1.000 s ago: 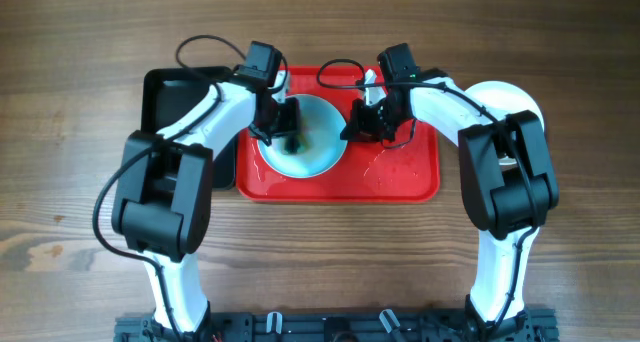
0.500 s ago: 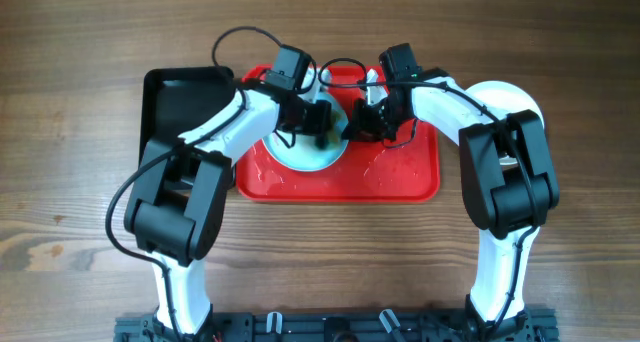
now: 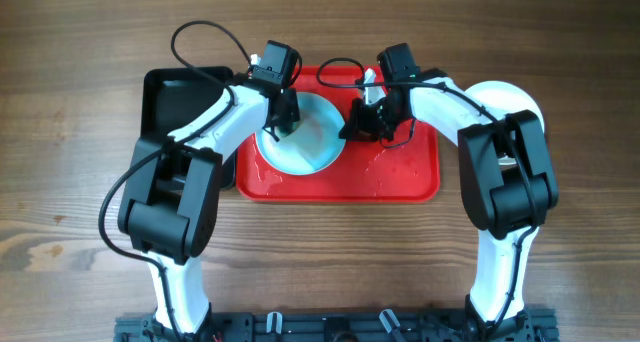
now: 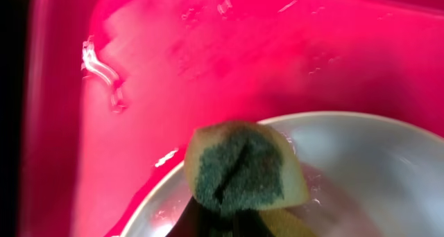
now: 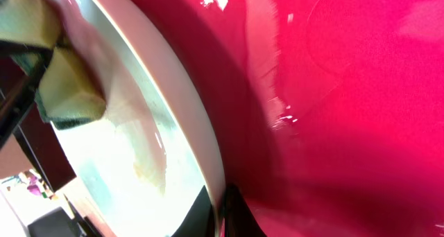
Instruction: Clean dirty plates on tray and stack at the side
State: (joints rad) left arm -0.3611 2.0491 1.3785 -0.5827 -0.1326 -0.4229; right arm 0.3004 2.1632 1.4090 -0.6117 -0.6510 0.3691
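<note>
A pale aqua plate (image 3: 305, 142) lies on the left half of the red tray (image 3: 400, 172). My left gripper (image 3: 279, 119) is shut on a yellow-and-green sponge (image 4: 243, 169) and presses it on the plate's upper-left rim (image 4: 361, 174). The right gripper (image 3: 356, 128) is shut on the plate's right rim, which is pinched between the jaws in the right wrist view (image 5: 220, 208). That view shows the plate (image 5: 139, 133) wet, with a faint pale smear, and the sponge (image 5: 66, 91) at its far side. A white plate (image 3: 517, 98) sits right of the tray, partly hidden by my right arm.
A black tray (image 3: 175, 94) adjoins the red tray on the left. The red tray's right half is wet with water drops (image 3: 390, 164). Cables loop over the tray's far edge. Wooden table surrounds everything.
The left gripper with the sponge swept right across the plate half a second ago and has come back to its upper-left rim. The right gripper has kept its hold.
</note>
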